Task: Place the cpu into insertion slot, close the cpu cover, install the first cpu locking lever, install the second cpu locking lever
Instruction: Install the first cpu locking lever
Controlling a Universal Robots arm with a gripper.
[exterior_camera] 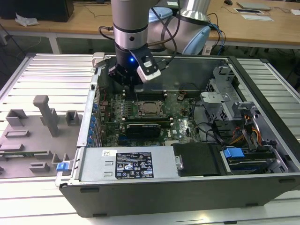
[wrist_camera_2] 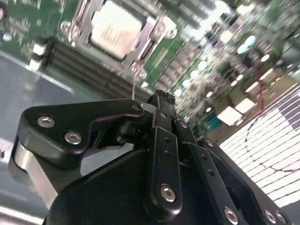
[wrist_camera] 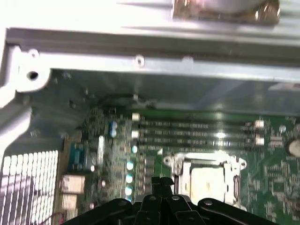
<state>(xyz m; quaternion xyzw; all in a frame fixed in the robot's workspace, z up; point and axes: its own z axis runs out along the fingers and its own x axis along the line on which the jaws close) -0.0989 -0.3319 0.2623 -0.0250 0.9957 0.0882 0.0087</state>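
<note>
The cpu (exterior_camera: pixel 151 108) lies flat in the insertion slot (exterior_camera: pixel 142 114) near the middle of the motherboard, its pale metal top showing in both wrist views (wrist_camera_2: pixel 115 29) (wrist_camera: pixel 206 180). The silver cpu cover (wrist_camera_2: pixel 151 33) lies down around the chip as a frame (wrist_camera: pixel 180 165). A thin metal rod (wrist_camera_2: pixel 134 83) stands up beside the socket, close to my fingertips. My gripper (exterior_camera: pixel 124 82) hangs over the board's back part, toward the exterior view's left of the socket. Its black fingers (wrist_camera_2: pixel 165 140) are pressed together with nothing between them, and the gripper (wrist_camera_2: pixel 161 99) (wrist_camera: pixel 161 182) is shut.
The open computer case (exterior_camera: pixel 262 79) walls in the board. Long memory slots (wrist_camera: pixel 197 132) run behind the socket. A drive cage and cables (exterior_camera: pixel 239 122) fill the exterior view's right, a power supply (exterior_camera: pixel 133 164) sits in front, and a grey fixture tray (exterior_camera: pixel 33 136) lies at the left.
</note>
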